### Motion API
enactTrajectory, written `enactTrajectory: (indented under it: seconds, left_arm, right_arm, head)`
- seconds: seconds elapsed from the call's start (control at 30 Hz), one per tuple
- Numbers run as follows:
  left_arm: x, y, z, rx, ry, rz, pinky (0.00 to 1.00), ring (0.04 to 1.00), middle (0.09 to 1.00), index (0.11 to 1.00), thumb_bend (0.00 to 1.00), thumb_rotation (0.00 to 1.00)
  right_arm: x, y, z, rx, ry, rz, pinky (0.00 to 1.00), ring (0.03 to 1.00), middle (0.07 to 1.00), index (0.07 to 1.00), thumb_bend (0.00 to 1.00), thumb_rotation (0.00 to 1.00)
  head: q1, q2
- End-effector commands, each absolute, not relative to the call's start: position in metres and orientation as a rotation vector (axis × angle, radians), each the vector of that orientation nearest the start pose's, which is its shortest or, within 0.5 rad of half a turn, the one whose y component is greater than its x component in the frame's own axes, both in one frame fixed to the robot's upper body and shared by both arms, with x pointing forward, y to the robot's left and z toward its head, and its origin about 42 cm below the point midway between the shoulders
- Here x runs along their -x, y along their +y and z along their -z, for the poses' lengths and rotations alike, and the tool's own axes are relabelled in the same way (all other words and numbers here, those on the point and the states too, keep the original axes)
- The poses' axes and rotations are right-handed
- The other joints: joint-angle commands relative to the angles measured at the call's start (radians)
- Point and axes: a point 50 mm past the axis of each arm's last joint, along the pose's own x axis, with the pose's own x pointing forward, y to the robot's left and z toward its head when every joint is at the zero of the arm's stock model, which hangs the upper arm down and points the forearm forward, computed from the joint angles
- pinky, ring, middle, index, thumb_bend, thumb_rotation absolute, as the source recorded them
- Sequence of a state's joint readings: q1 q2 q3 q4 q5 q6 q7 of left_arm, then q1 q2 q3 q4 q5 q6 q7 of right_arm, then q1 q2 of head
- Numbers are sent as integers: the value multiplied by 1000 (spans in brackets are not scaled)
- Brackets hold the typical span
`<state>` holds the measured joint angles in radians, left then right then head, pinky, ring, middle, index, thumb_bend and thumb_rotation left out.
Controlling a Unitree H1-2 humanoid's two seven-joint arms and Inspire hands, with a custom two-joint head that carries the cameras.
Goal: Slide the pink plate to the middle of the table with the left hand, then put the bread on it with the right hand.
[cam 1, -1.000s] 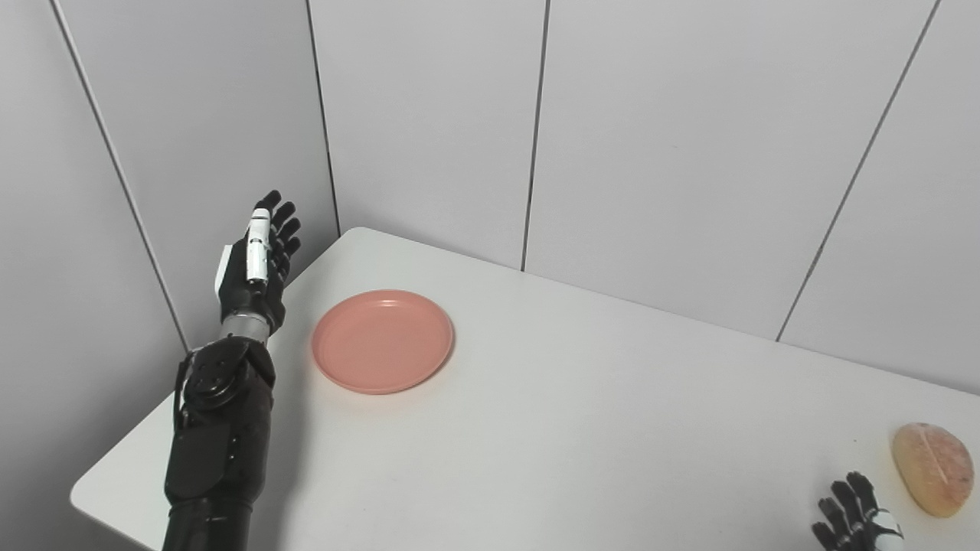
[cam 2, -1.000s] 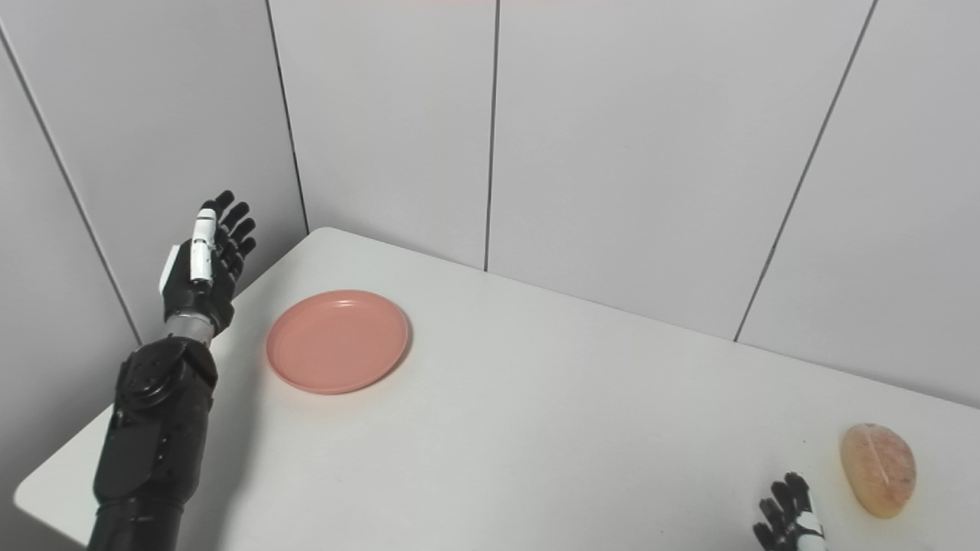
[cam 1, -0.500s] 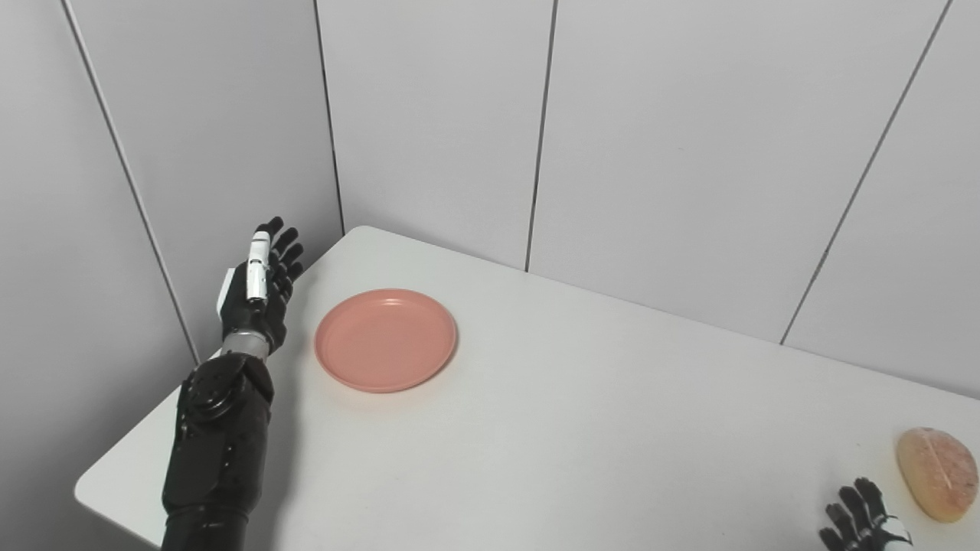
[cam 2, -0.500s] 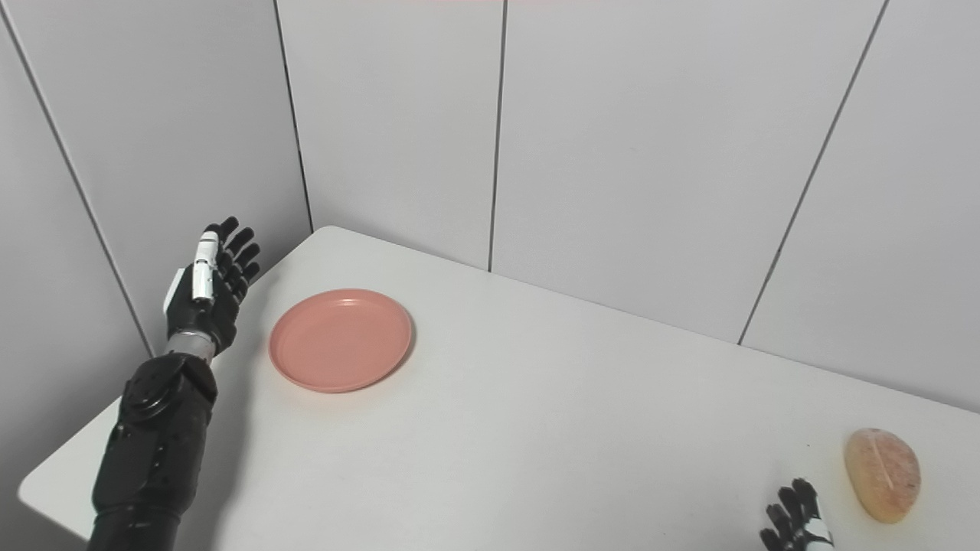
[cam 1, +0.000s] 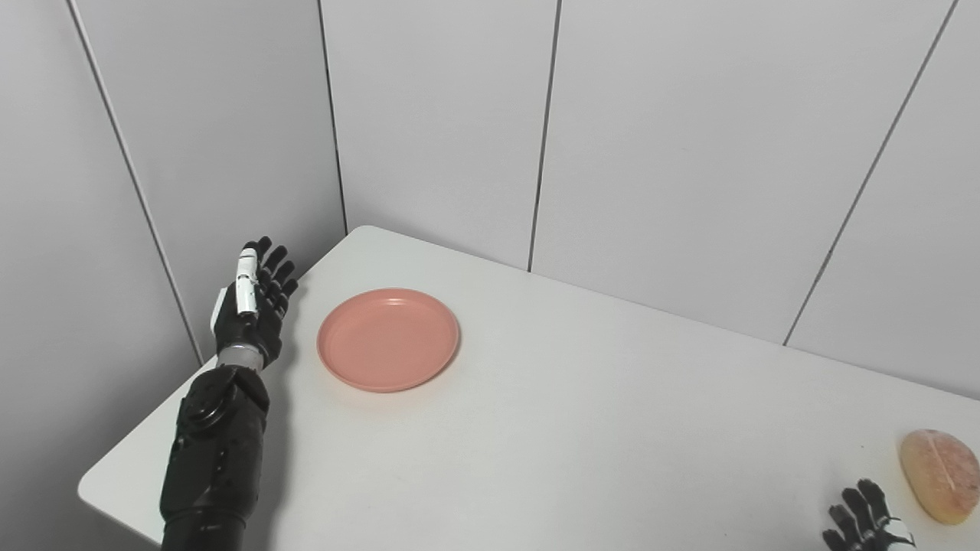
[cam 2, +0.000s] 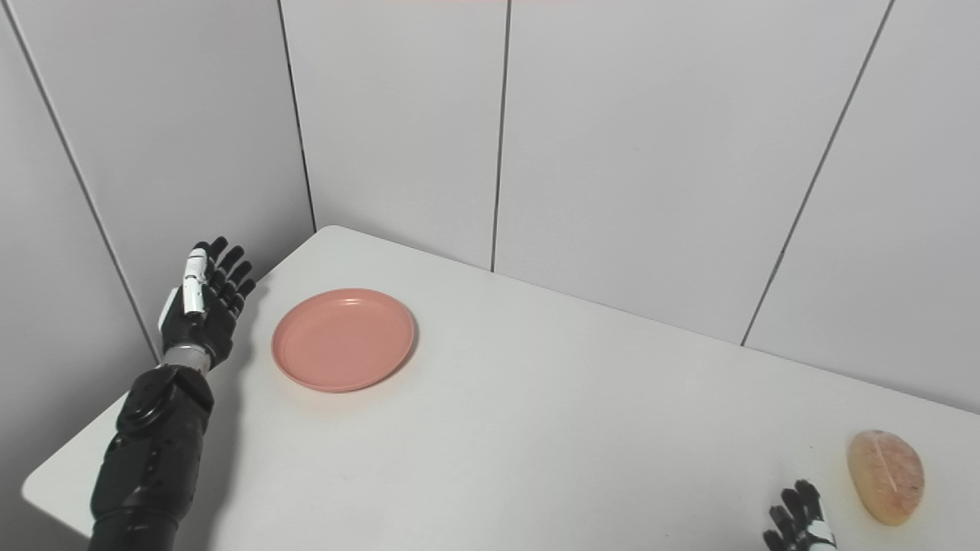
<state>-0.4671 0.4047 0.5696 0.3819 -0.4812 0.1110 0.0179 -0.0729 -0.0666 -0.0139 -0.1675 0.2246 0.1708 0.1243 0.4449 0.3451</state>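
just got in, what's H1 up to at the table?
Early in a plate-and-bread job. The left hand is open, raised at the table's left edge beside the pink plate, not touching it. The plate sits empty near the far left corner of the table, not yet slid to the middle. The bread lies untouched at the right edge, with the right hand just next to it, fingers apart, holding nothing.

Left hand (cam 1: 249,310), fingers (cam 1: 269,264) spread, beside pink plate (cam 1: 388,338).
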Motion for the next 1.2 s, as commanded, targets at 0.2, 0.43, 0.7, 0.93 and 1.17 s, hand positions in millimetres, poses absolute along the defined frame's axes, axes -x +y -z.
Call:
enactTrajectory:
  seconds: [0.2, 0.43, 0.7, 0.93, 1.17]
  left_arm:
    - [-393, 475, -230, 308, -274, -477, 962, 943, 935, 920, 275, 1000]
    - [-394, 467, -216, 336, -252, -455, 979, 953, 944, 930, 269, 1000]
    - [-395, 462, -203, 345, -222, -448, 964, 957, 949, 936, 276, 1000]
    - [-396, 460, -194, 344, -197, -456, 967, 945, 946, 934, 288, 1000]
    - [-399, 462, -184, 353, -171, -471, 950, 938, 942, 937, 283, 1000]
  right_arm:
    - [-304, -221, -168, -164, -139, -181, 1000, 1000, 1000, 1000, 263, 1000]
    - [-304, -223, -169, -153, -139, -183, 1000, 1000, 1000, 1000, 271, 1000]
    - [-303, -222, -170, -159, -140, -178, 1000, 1000, 1000, 1000, 269, 1000]
    - [-303, -222, -171, -151, -144, -181, 1000, 1000, 1000, 1000, 270, 1000]
    - [-303, -221, -172, -156, -145, -180, 1000, 1000, 1000, 1000, 279, 1000]
  head:
    - [-2, 6]
    - [7, 11]
    - [7, 19]
    - [3, 24]
    - [1, 26]
